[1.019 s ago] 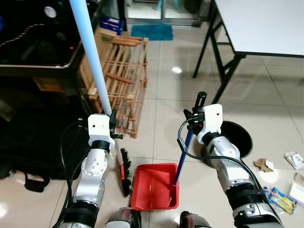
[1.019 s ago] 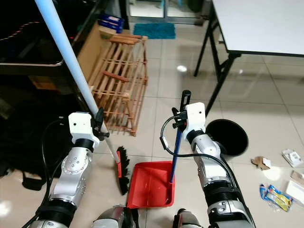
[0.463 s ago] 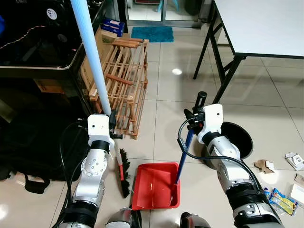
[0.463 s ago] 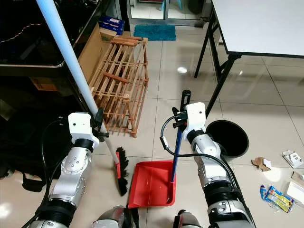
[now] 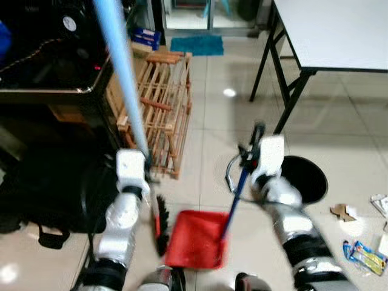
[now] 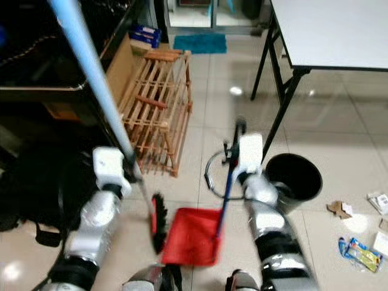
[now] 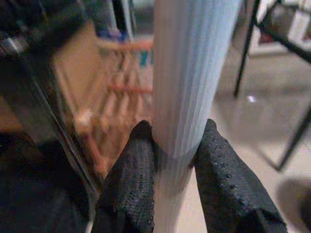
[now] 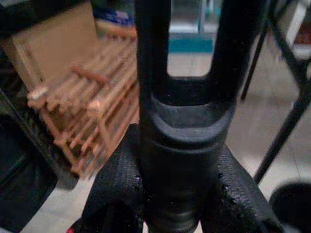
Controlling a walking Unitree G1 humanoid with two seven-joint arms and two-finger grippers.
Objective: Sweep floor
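Note:
My left gripper [image 5: 145, 165] is shut on the pale blue broom pole [image 5: 123, 73], which slants up to the top left; in the left wrist view both fingers [image 7: 129, 182] press the broom pole [image 7: 187, 73]. The black broom head [image 5: 161, 224] stands on the tiles beside the red dustpan [image 5: 194, 241]. My right gripper [image 5: 250, 151] is shut on the black grip of the dustpan's blue handle [image 5: 235, 197]; the right wrist view has that grip [image 8: 182, 126] between the fingers [image 8: 114, 182]. The eye views are blurred.
A wooden slatted rack [image 5: 163, 106] leans by a dark shelf unit [image 5: 54, 66] on my left. A black bin [image 5: 303, 177] stands beside my right arm, in front of a white table [image 5: 333, 33]. Scraps and wrappers [image 5: 367, 254] lie on the tiles at the right.
The whole picture has shifted and blurred, so the camera is moving. Both grippers keep their hold on broom and dustpan, which stay in much the same place before me.

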